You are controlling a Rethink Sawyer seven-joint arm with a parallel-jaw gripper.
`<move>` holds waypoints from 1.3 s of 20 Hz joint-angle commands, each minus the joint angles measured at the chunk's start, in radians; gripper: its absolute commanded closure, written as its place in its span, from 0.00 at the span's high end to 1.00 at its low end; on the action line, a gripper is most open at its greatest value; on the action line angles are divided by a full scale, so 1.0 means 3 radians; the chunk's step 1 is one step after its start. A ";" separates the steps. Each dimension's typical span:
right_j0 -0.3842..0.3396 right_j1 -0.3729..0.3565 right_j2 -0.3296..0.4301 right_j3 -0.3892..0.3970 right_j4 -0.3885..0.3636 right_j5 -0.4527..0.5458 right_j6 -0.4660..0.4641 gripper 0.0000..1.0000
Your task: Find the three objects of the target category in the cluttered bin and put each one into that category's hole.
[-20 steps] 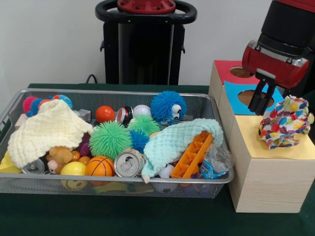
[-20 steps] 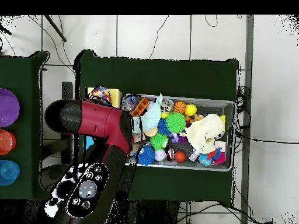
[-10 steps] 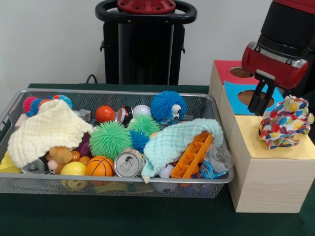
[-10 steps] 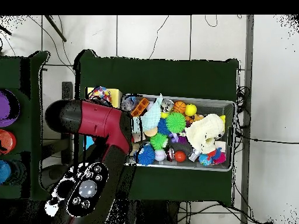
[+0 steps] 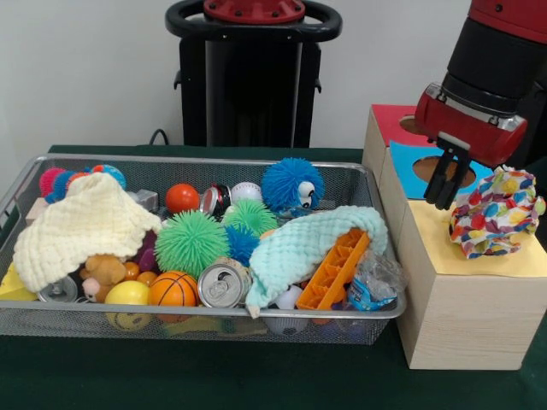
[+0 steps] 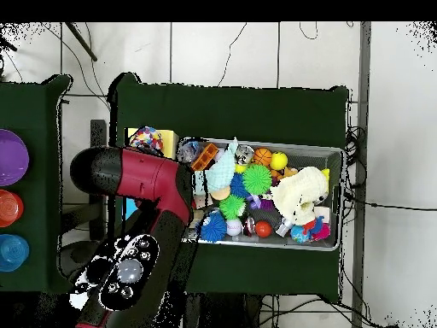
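Note:
A multicoloured spotted cloth (image 5: pixel 496 212) lies bunched on the yellow panel of the wooden box (image 5: pixel 461 316); from above the cloth (image 6: pixel 147 138) shows beside the arm. My gripper (image 5: pixel 446 181) hangs closed and empty just left of it, over the blue panel's hole (image 5: pixel 440 169). In the wire bin (image 5: pixel 197 160) a cream knitted cloth (image 5: pixel 81 224) covers the left end. A mint cloth (image 5: pixel 303 243) drapes over an orange plastic piece (image 5: pixel 335 272). In the overhead view the red arm (image 6: pixel 141 184) hides the gripper and most of the box.
Spiky balls, small sports balls, cans and a teddy bear (image 5: pixel 104 270) fill the bin (image 6: pixel 337 154). A red panel with a hole (image 5: pixel 417 125) is the box's far section. Coloured bowls (image 6: pixel 10 155) stand on a side table in the overhead view.
My gripper has shifted a little left and down, away from the spotted cloth. The cloth and the bin's contents have not moved.

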 commanded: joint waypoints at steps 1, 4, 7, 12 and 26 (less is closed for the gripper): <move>0.0002 0.0129 0.0399 0.0124 0.0115 0.0001 0.0801 0.00; 0.0027 0.0130 0.0387 0.0128 0.0122 0.0021 0.0824 0.00; 0.0039 0.0144 0.0376 0.0118 0.0129 0.0030 0.0838 0.00; 0.0062 0.0154 0.0369 0.0128 0.0148 0.0012 0.0863 0.00; 0.0097 0.0153 0.0257 0.0042 0.0143 0.0110 0.0903 0.00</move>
